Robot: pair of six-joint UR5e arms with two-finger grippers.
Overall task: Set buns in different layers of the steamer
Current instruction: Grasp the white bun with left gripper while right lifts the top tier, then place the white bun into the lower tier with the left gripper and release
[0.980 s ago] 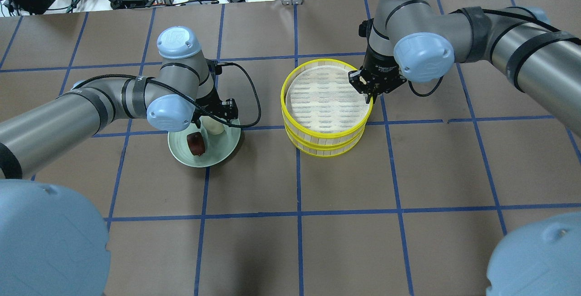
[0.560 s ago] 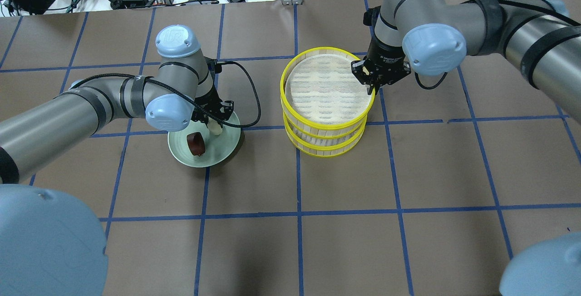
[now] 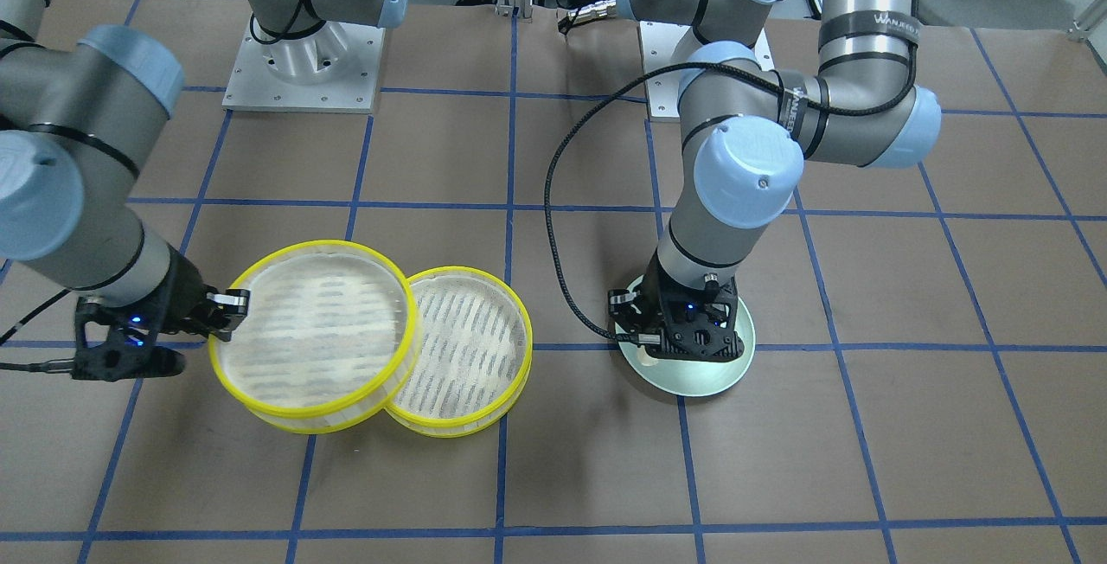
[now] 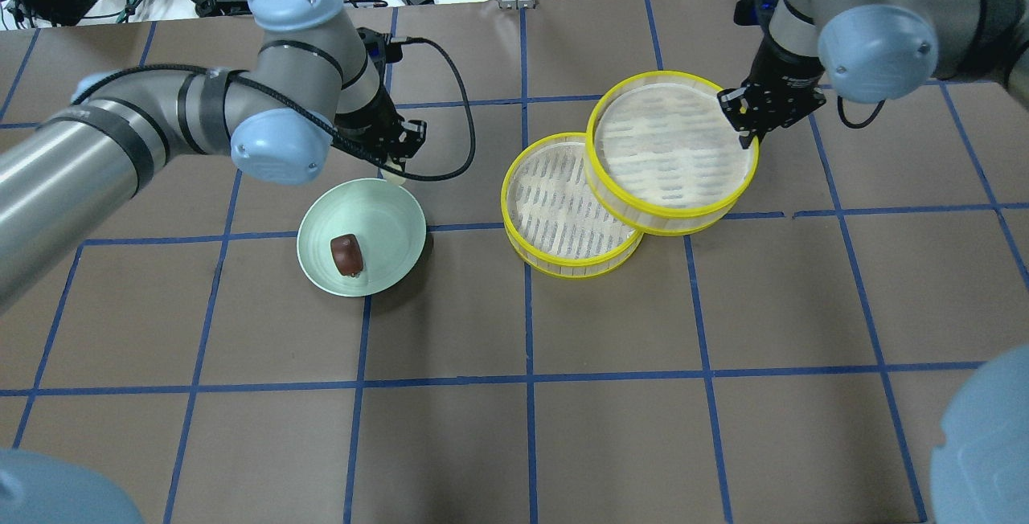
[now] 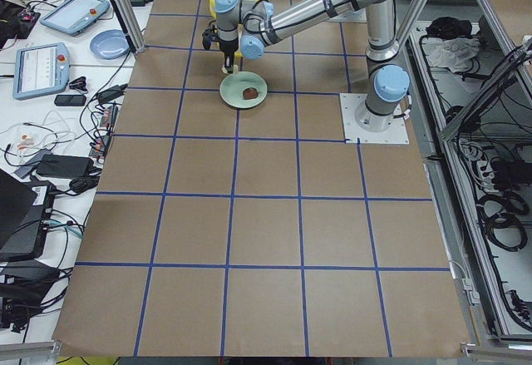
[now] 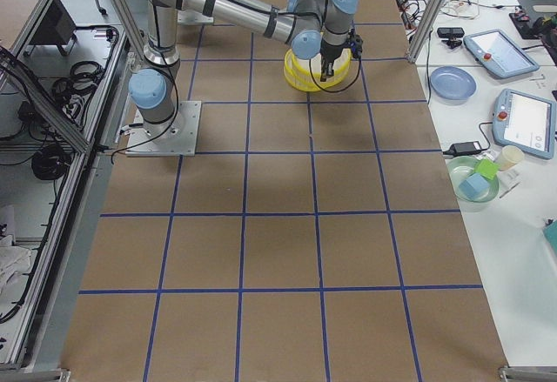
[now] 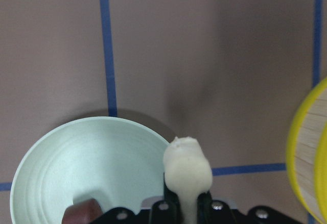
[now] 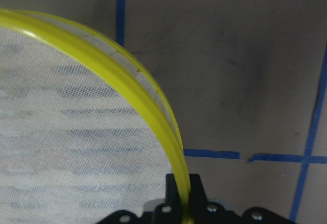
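Cream-pale oblong bun (image 7: 186,169) hangs pinched in the jaws of the left gripper (image 7: 186,201), just beside the pale green round plate (image 4: 390,214); the dark reddish-brown bun (image 4: 346,255) lies on it. One yellow-rimmed steamer tray (image 4: 667,146), rim pinched in the jaws of the right gripper (image 4: 748,137), overlaps the other tray (image 4: 555,206).

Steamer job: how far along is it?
Under way: the upper tray is offset from the lower tray, held by the right pincer. In hand: the left pincer holds the cream bun. Left: both trays are empty; the brown bun lies on the plate.
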